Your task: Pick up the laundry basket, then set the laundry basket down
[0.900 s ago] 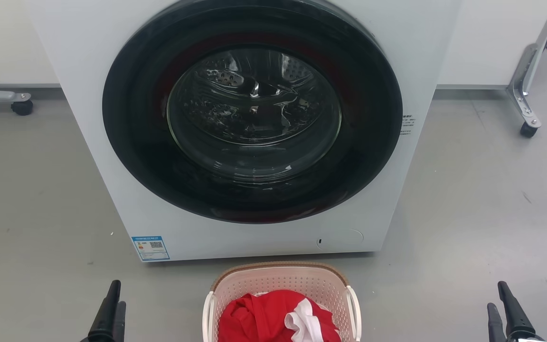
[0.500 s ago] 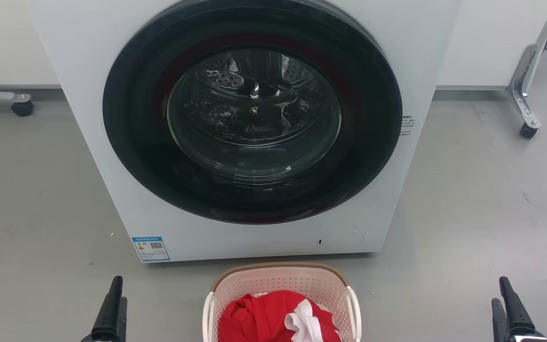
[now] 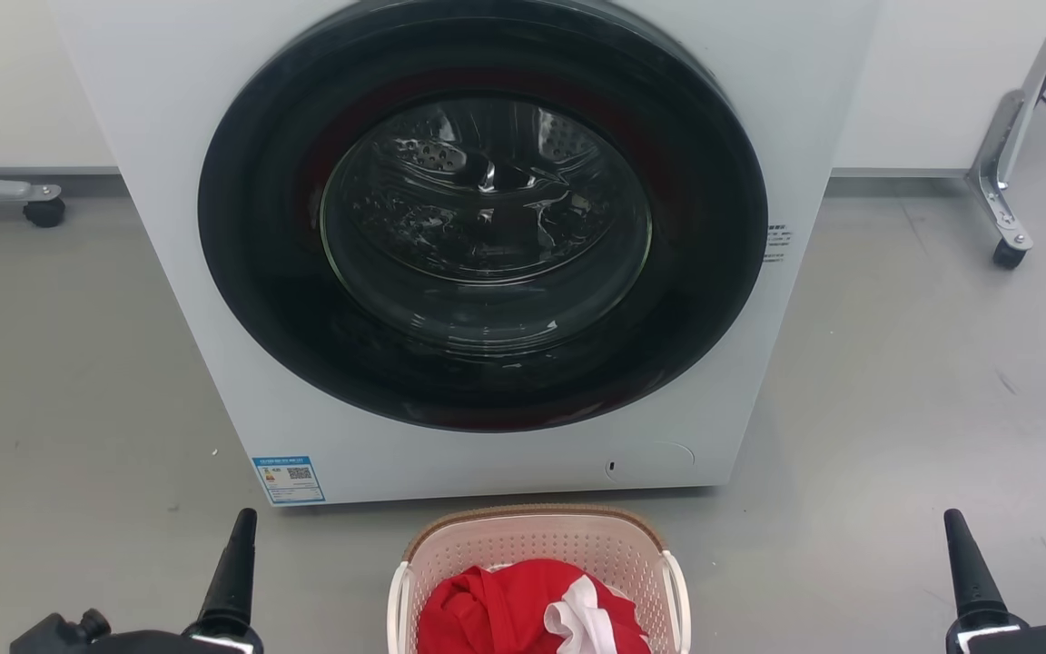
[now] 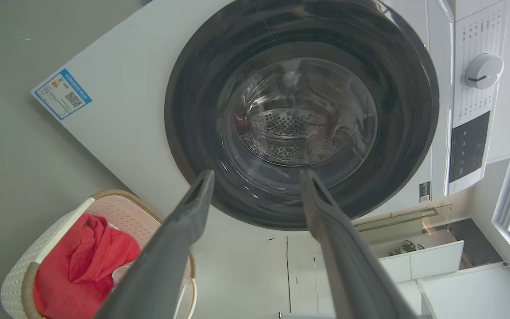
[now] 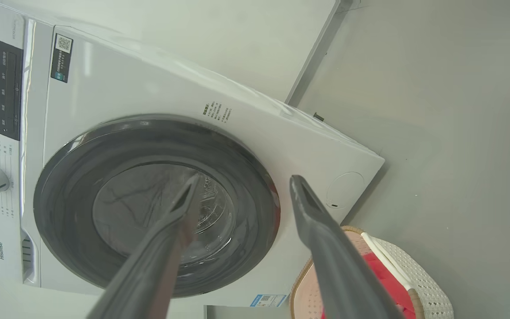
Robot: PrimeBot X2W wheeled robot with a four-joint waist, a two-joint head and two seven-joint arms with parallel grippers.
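Fingers [image 4: 179, 230] on both sides spread wide and empty: left gripper [image 4: 257, 173] low at 7 o'clock, right gripper [image 5: 245, 178] at 5 in the head view, both aimed at the washer [image 3: 795, 109], wrists rolled sideways. Basket [image 3: 532, 540] sits on the floor at 6 o'clock, between them and well apart from each. Best play, I'd say: bring both inward and down to the handles [image 3: 399, 599] at its 9 and 3, clamp together, lift level.

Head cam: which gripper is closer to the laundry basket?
The left gripper: its floor gap to the laundry basket is clearly narrower than that of the right gripper on the other side. Neither touches it.
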